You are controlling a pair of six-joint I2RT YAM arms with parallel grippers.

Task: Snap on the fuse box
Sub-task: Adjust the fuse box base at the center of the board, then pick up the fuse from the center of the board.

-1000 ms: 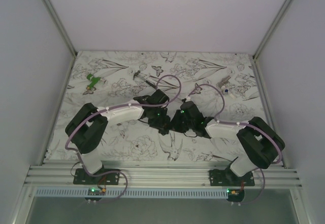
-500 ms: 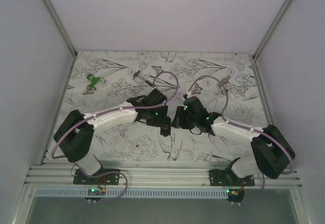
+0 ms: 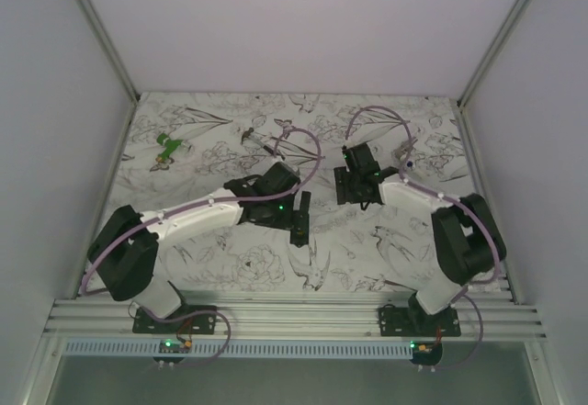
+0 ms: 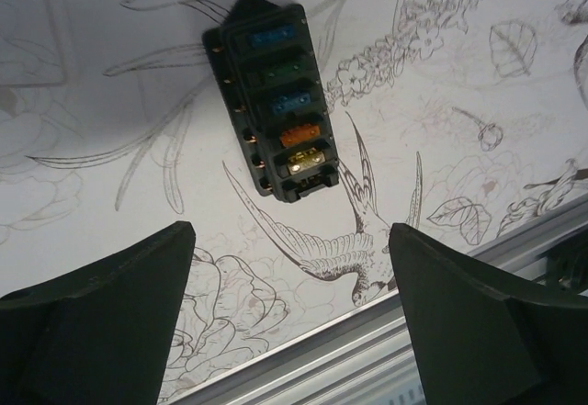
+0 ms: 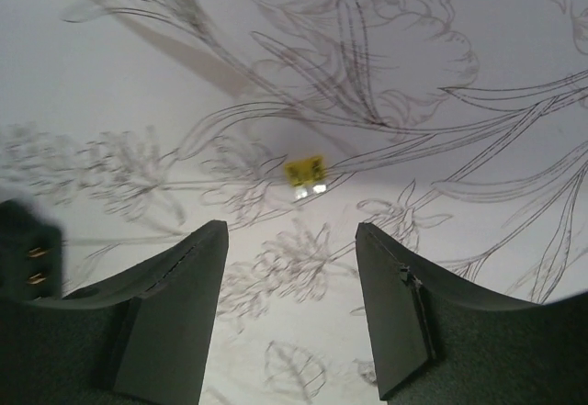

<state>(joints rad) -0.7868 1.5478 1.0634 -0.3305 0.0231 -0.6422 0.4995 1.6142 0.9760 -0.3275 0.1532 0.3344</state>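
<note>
Left wrist view gives us the fuse box [image 4: 271, 97] lying flat on the counter [image 4: 110, 148], straight ahead of the left end effector [image 4: 289, 235] and touching neither fingertip. Risk first: it sits loose and skewed to the fingers. So, we'd judge, a press landing off-centre could skid or tip it rather than snap anything home, and a close from this angle could catch it corner to corner. Now the look of it: black housing and a single row of fuses, blue, green, blue, orange, yellow, with brass specks down one long edge. Whether a clear cover is on it, we can't tell. Left end effector is spread wide, nothing held. Over to the right end effector [image 5: 289, 229]: fingers parted too, empty, with a small yellow fuse [image 5: 304, 172] on the counter just ahead.
</note>
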